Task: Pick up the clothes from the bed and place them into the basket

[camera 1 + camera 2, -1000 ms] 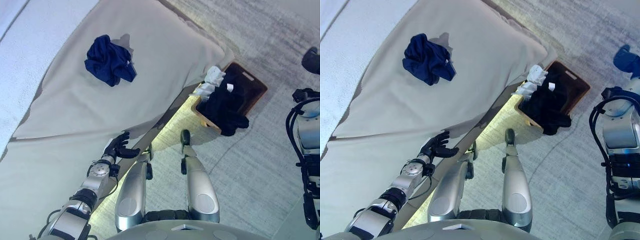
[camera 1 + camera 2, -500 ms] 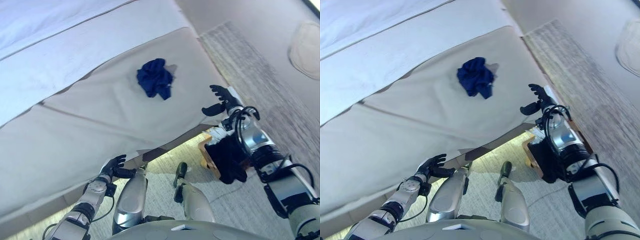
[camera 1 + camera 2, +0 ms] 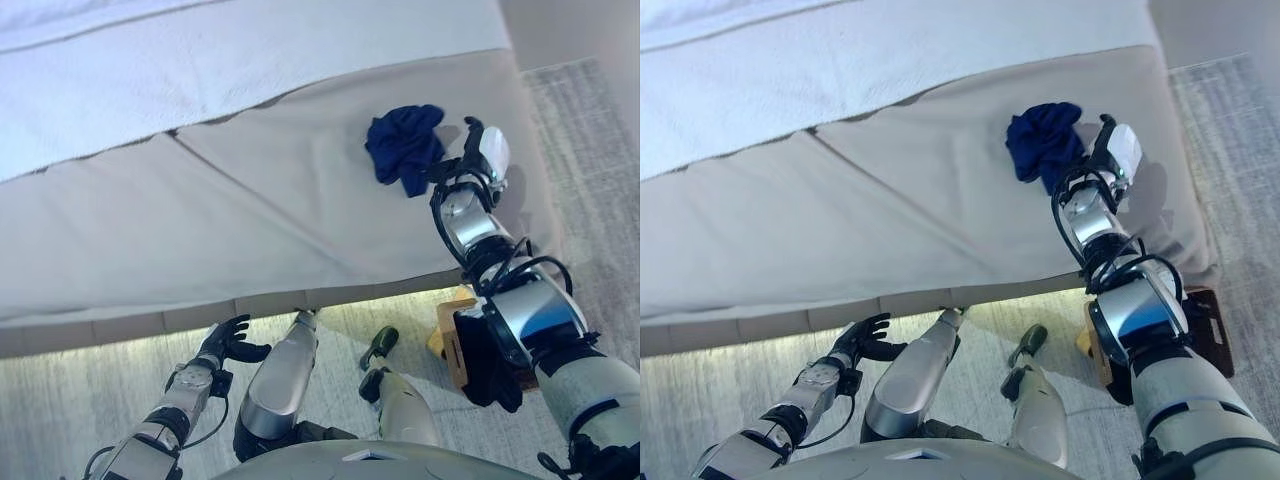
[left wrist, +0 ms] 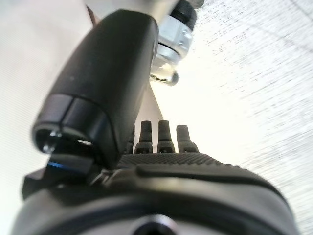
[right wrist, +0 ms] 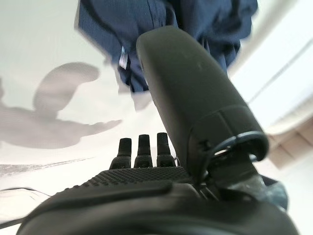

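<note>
Upper right of frame: right hand [image 3: 478, 160], fingers extended and apart, empty, just beside crumpled navy-blue cloth garment [image 3: 403, 146] on beige bed cover [image 3: 250, 220]. Lower left: left hand [image 3: 226, 340], fingers relaxed, empty. Lower right: brown basket [image 3: 1206, 330], mostly hidden.

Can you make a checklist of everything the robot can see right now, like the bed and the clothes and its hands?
Surface: beige bed cover, with a white blanket further back.
Job's things: crumpled blue garment lying on the bed cover near its edge; basket on the floor beside the bed, dark clothes hanging over its side.
Clutter: nothing seen.
Robot hands: right robot hand open, right beside the blue garment, not gripping it; left robot hand open, low by the bed's edge, holding nothing.
Cables: nothing seen apart from the robot's own.
Surroundings: grey carpet beside the bed.
</note>
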You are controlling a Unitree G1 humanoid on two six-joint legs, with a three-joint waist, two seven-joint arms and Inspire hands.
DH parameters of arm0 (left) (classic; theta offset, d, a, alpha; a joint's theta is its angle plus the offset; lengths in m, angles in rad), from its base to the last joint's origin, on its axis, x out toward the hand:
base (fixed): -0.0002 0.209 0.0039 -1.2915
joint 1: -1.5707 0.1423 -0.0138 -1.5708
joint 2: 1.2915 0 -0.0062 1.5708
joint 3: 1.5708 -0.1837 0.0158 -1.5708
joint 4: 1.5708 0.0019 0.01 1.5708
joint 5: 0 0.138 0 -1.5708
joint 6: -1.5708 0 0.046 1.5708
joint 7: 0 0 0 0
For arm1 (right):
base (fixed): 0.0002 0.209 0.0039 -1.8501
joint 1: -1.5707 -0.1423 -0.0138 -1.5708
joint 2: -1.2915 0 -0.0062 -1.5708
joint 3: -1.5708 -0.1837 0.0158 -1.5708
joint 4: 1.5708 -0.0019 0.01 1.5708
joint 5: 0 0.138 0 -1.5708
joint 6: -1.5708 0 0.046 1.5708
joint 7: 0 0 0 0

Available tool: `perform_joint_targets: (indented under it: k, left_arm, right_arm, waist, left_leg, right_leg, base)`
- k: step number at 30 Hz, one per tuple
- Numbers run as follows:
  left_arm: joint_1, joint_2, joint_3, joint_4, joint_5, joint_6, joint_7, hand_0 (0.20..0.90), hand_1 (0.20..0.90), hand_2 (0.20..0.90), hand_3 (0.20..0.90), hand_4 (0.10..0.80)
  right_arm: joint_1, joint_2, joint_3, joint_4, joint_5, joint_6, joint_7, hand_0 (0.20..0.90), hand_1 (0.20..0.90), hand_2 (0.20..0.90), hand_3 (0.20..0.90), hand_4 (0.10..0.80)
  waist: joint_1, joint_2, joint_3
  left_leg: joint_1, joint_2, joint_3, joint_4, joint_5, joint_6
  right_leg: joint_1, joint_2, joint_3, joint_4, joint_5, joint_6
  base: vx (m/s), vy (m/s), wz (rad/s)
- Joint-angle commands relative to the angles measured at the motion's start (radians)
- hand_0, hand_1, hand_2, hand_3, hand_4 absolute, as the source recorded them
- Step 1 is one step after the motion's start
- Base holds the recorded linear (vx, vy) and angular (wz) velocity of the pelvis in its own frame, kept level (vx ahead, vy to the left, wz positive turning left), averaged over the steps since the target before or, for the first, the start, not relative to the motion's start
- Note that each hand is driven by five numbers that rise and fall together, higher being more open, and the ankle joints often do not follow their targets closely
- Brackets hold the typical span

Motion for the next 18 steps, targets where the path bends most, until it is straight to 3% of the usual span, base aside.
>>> perform_joint_targets:
  k: [1,10,11,16,17,18]
  left_arm:
    - [0.045,0.042,0.018,-0.031,-0.049,-0.018,-0.002,0.9,0.9,0.9,0.9,0.8]
    - [0.07,0.056,0.011,-0.116,-0.109,-0.047,0.012,0.9,0.9,0.9,0.9,0.8]
    - [0.083,0.056,0.007,-0.125,-0.12,-0.05,0.013,0.9,0.9,0.9,0.9,0.8]
    - [0.122,0.06,0.004,-0.167,-0.147,-0.07,0.02,0.9,0.9,0.9,0.9,0.8]
    - [0.13,0.063,0.008,-0.171,-0.151,-0.075,0.018,0.9,0.9,0.9,0.9,0.8]
    - [0.132,0.064,0.008,-0.172,-0.151,-0.077,0.018,0.9,0.9,0.9,0.9,0.8]
  right_arm:
    - [-0.079,-0.088,0.063,-0.036,-0.028,0.006,-0.055,0.9,0.9,0.9,0.9,0.8]
    - [-0.193,-0.142,0.155,0.034,-0.034,0.05,0.02,0.9,0.9,0.9,0.9,0.8]
    - [-0.203,-0.145,0.166,0.041,-0.032,0.068,0.028,0.9,0.9,0.9,0.9,0.8]
    - [-0.265,-0.171,0.205,0.08,0.037,0.103,0.05,0.9,0.9,0.9,0.9,0.8]
    - [-0.275,-0.177,0.21,0.085,0.049,0.107,0.053,0.615,0.615,0.615,0.568,0.468]
    - [-0.278,-0.179,0.211,0.087,0.054,0.107,0.055,0.519,0.519,0.519,0.455,0.355]
  waist:
    - [0.027,-0.02,0.01]
    - [0.064,-0.024,0.01]
    - [0.069,-0.022,0.01]
    - [0.08,-0.012,0.01]
    - [0.082,-0.01,0.01]
    - [0.082,-0.01,0.01]
  left_leg:
    - [-0.045,-0.012,0.064,0.097,-0.107,0.078]
    - [-0.203,-0.005,0.012,0.09,-0.054,0.064]
    - [-0.197,0.004,0.009,0.089,-0.078,0.061]
    - [-0.275,0.019,-0.007,0.058,-0.036,0.051]
    - [-0.289,0.021,-0.011,0.052,-0.029,0.049]
    - [-0.294,0.021,-0.012,0.051,-0.028,0.049]
  right_leg:
    - [-0.025,-0.044,0.027,0.111,0.017,0.021]
    - [-0.177,-0.034,-0.023,0.146,0.02,0.028]
    - [-0.181,-0.027,-0.014,0.159,-0.007,0.037]
    - [-0.27,-0.02,-0.037,0.177,-0.016,0.038]
    - [-0.284,-0.017,-0.041,0.181,-0.02,0.037]
    - [-0.289,-0.017,-0.043,0.183,-0.021,0.036]
  base:
    - [0.03,0.008,0.21]
    - [0.009,0.004,0.15]
    - [0.046,-0.018,0.09]
    - [-0.034,0.019,0.08]
    - [-0.043,0.003,-0.01]
    - [-0.045,-0.032,-0.01]
